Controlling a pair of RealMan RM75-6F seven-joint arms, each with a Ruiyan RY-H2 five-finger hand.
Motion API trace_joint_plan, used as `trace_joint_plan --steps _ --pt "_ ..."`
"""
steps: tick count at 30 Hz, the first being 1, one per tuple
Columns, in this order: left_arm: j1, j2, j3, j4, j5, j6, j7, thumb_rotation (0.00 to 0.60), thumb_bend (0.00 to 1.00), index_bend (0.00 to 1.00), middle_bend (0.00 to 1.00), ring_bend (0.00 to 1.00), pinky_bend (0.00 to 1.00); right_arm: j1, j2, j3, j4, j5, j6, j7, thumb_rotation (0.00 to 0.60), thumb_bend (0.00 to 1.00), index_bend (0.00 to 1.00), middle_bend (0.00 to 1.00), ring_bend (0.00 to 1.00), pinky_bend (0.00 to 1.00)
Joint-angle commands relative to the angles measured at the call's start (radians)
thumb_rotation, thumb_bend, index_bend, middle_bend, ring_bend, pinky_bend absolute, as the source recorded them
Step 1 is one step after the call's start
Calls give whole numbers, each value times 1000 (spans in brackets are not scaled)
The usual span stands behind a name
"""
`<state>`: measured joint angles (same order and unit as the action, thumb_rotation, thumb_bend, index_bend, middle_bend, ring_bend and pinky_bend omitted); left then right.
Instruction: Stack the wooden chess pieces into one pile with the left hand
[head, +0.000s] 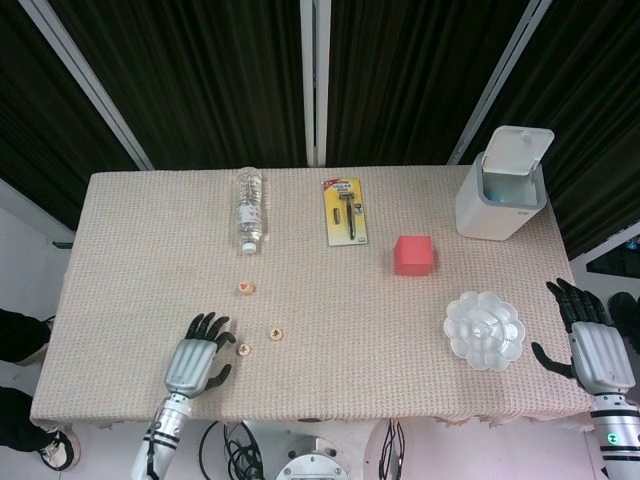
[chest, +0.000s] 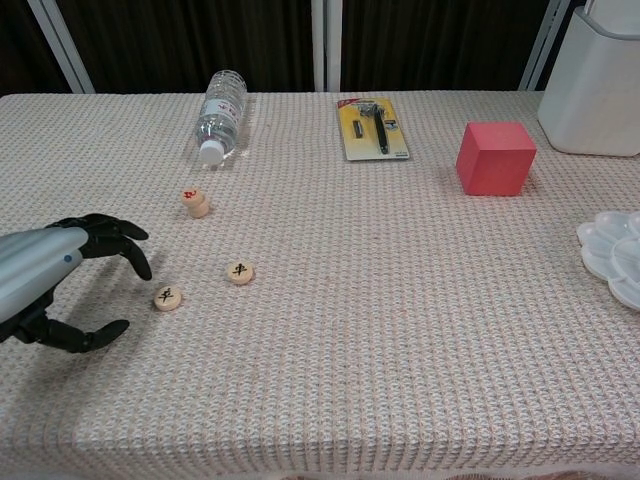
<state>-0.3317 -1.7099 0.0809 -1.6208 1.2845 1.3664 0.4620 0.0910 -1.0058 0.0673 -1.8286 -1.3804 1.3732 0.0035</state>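
A small stack of wooden chess pieces (chest: 196, 202) (head: 246, 287) with a red mark on top stands left of centre on the table. Two single wooden pieces lie nearer the front, one (chest: 240, 272) (head: 275, 333) to the right and one (chest: 168, 298) (head: 243, 349) to the left. My left hand (chest: 50, 283) (head: 194, 362) hovers open just left of the nearest single piece, fingers spread, holding nothing. My right hand (head: 595, 345) hovers open at the table's right front corner.
A plastic bottle (chest: 220, 115) lies behind the stack. A razor pack (chest: 372, 128), a red cube (chest: 494, 157), a white bin (chest: 600, 85) and a white flower-shaped dish (chest: 618, 257) stand to the right. The woven tablecloth (chest: 400, 330) covers the table.
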Motion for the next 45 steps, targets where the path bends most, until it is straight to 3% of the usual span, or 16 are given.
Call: trace_joint_plan --steps 1,21,45 --pt "6 -14 -5 14 15 -6 -13 600 309 354 117 0 0 1 1 -1 1 -1 -3 1 600 240 0 0 0 0" --pt "11 -65 -59 94 39 -63 -28 600 306 373 119 0 0 -2 4 -2 -2 -6 3 6 600 240 0 0 0 0" --pt "27 -91 -81 151 71 -81 -96 600 305 447 129 0 0 -1 4 -3 -3 -4 1 1 600 240 0 0 0 0"
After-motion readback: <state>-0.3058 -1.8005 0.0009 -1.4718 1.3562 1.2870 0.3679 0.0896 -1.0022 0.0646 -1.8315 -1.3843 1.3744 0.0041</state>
